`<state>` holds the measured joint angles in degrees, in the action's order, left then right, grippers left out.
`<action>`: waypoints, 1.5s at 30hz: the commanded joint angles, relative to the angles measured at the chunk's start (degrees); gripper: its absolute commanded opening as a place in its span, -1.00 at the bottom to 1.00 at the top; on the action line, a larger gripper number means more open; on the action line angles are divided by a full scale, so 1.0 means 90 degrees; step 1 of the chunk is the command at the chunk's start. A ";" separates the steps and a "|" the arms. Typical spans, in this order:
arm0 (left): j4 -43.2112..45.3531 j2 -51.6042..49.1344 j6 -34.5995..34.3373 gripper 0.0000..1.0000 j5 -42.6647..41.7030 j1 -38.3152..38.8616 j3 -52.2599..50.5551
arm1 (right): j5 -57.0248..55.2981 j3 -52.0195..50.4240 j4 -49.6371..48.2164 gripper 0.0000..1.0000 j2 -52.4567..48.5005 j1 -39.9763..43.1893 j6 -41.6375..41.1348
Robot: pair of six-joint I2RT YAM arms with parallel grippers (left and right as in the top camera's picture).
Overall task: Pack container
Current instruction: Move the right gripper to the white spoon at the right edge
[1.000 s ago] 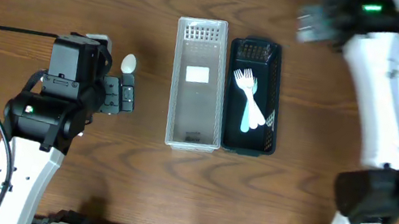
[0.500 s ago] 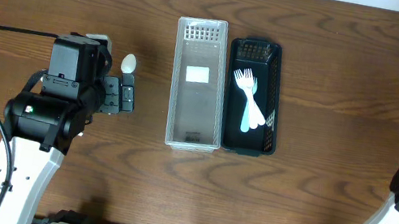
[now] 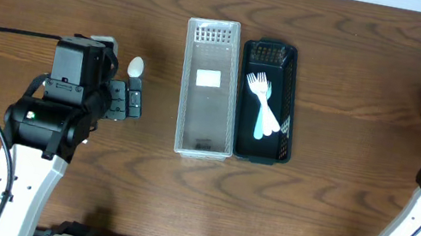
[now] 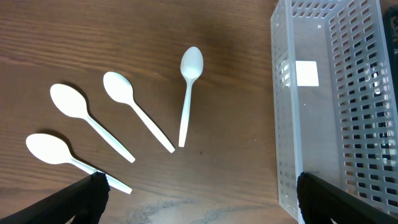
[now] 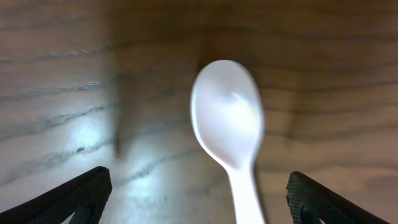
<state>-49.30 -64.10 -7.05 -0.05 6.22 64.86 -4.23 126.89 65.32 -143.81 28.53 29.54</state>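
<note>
1. My right gripper (image 5: 199, 194) has swung from the upper right of the overhead frame to its far right edge. It now hangs over a lone white spoon (image 5: 227, 118).
2. Its jaws stand wide and hold nothing; the spoon's bowl lies on the bench (image 5: 62, 93) between them.
3. My left gripper (image 4: 199, 193) has not moved: wide open, empty, above four spoons (image 4: 118, 87).
4. The clear basket (image 3: 214, 32) at centre is empty, so I judge the spoon packing starts here.
</note>
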 commanded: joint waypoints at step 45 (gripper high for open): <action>0.0104 -0.0024 0.0087 0.96 -0.0019 -0.0002 0.0112 | 0.0636 -0.0058 0.0695 -0.63 -0.0571 0.0185 -0.0539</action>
<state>-48.42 -64.10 -7.05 -0.05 6.22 64.86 0.05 126.96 71.09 -145.38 29.89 25.69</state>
